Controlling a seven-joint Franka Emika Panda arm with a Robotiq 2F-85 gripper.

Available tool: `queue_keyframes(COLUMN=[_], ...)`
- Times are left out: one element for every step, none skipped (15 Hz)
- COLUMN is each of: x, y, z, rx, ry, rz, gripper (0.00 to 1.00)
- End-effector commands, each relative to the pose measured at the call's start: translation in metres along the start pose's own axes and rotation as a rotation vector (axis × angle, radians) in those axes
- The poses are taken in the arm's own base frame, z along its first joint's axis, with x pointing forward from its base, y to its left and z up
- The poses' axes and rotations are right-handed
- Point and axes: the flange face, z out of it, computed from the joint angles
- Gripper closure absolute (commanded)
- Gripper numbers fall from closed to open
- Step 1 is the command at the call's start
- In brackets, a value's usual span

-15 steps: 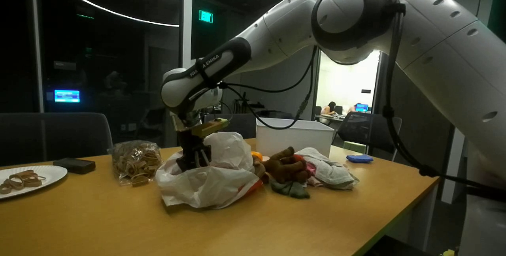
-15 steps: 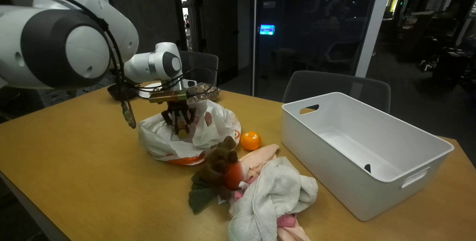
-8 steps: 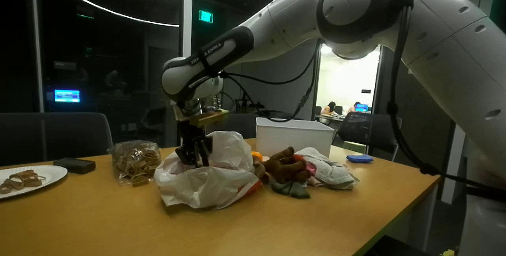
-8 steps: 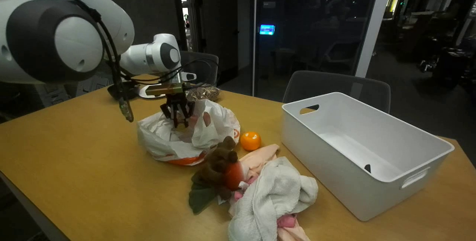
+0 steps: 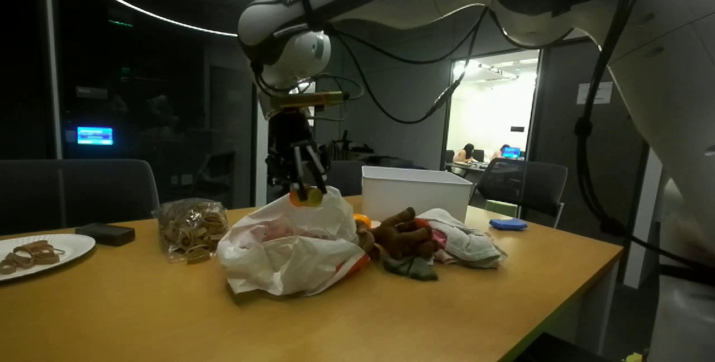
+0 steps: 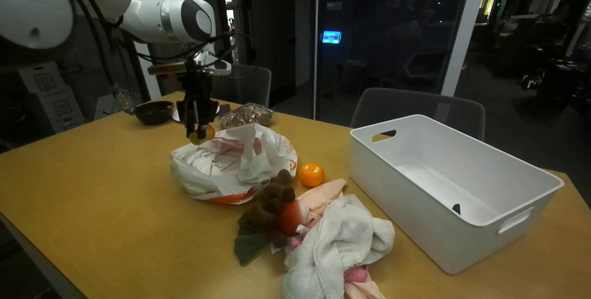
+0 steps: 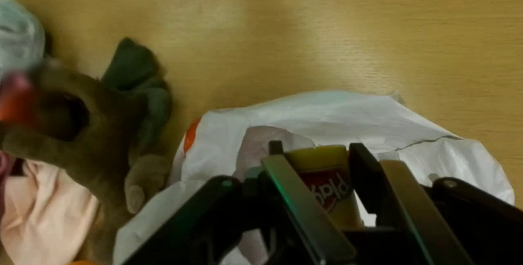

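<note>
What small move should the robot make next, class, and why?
Probably lift the yellow tub slightly higher: the gripper holds it, and in both exterior views it hangs close to the edge of the white bag, where it might otherwise snag.

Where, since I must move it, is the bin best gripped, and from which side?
Likely the rim of the bin, over a handle hole, from straight above, jaws straddling it: the bin stands upright, open-topped and thin-walled. The gripper must first release the tub.
</note>
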Motion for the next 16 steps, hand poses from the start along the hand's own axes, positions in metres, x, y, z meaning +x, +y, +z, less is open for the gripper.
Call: queue_keyframes(x=[-0.024, -0.022, -0.016, -0.007, 0.003, 0.014, 0.023, 0.031, 0.035, 0.04, 0.046, 0.053, 0.058, 0.061, 0.062, 0.062], y=[0.031, 0.041, 0.051, 0.063, 0.077, 0.093, 0.109, 0.129, 0.148, 0.162, 0.177, 0.191, 0.201, 0.208, 0.21, 0.211], z=[-0.026, -0.029, -0.025, -0.019, -0.012, -0.002, 0.007, 0.017, 0.029, 0.042, 0.056, 0.066, 0.074, 0.081, 0.085, 0.088], rx=[0.023, 0.016, -0.001, -0.02, -0.032, -0.047, -0.061, -0.064, -0.069, -0.112, -0.135, -0.167, -0.185, -0.206, -0.214, -0.22], ry=[0.032, 0.062, 0.091, 0.107, 0.127, 0.149, 0.17, 0.177, 0.18, 0.214, 0.219, 0.242, 0.255, 0.266, 0.271, 0.271], rz=[0.196, 0.245, 0.289, 0.336, 0.385, 0.431, 0.478, 0.534, 0.59, 0.619, 0.671, 0.709, 0.759, 0.81, 0.848, 0.87], gripper=[0.81, 0.81, 0.81, 0.81, 0.81, 0.81, 0.81, 0.81, 0.81, 0.81, 0.81, 0.81, 0.81, 0.31, 0.31, 0.26])
